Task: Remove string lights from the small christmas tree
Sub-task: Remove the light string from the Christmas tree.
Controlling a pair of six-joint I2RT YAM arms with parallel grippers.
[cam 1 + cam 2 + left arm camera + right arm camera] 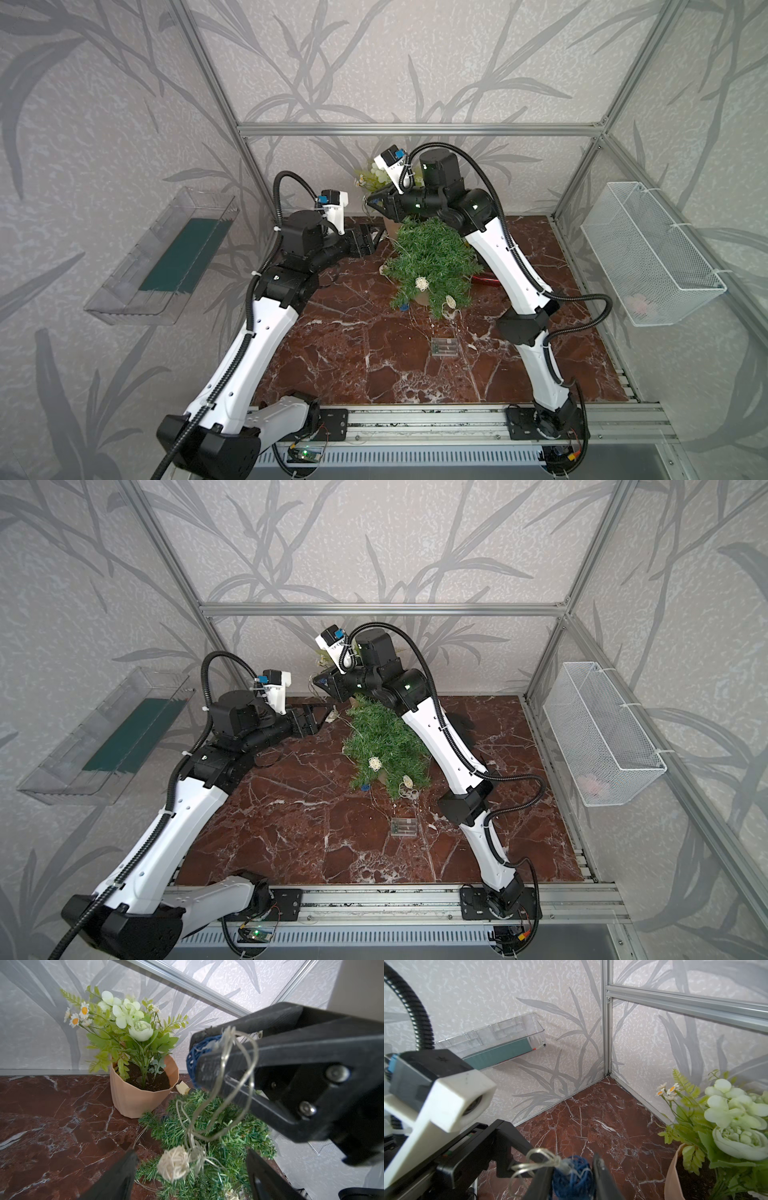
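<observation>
Worktop (353,357): red-brown marble look with white veins, fills the floor of the cell. Walls (374,62): pale grey paper with a darker leaf print, set in an aluminium frame (415,129). Clear bin (124,286) hangs on the wall on the robot's left, dark green sheet inside. White wire basket (648,257) is on the opposite wall, with something pale pink in it, too blurred to tell. Potted plant (137,1095) in a peach pot stands at the back, just behind the tree.

Tree (432,257): dense dark-green needles, mid-worktop, beige base showing at its near edge. It looks tipped toward the back, under the right arm (494,253); cannot tell for sure.

String lights (422,284): thin pale wire with small woven balls, partly on the tree. Right hand (572,1176) is raised over the tree's far end, clamped on a blue ball (192,1057) of the string. Wire loops hang from it down into the needles. A cream ball (173,1162) dangles over the branches. In the left wrist view it sits between the fingers of the left hand (190,1167), with no contact that shows. Left hand is spread wide, holding nothing, beside the tree at the back left. Another cream ball (449,300) sits on the near branches, and a second blue one (402,308) is by the base. Battery box (444,347) lies flat on the worktop in front of the tree, apart from it.
</observation>
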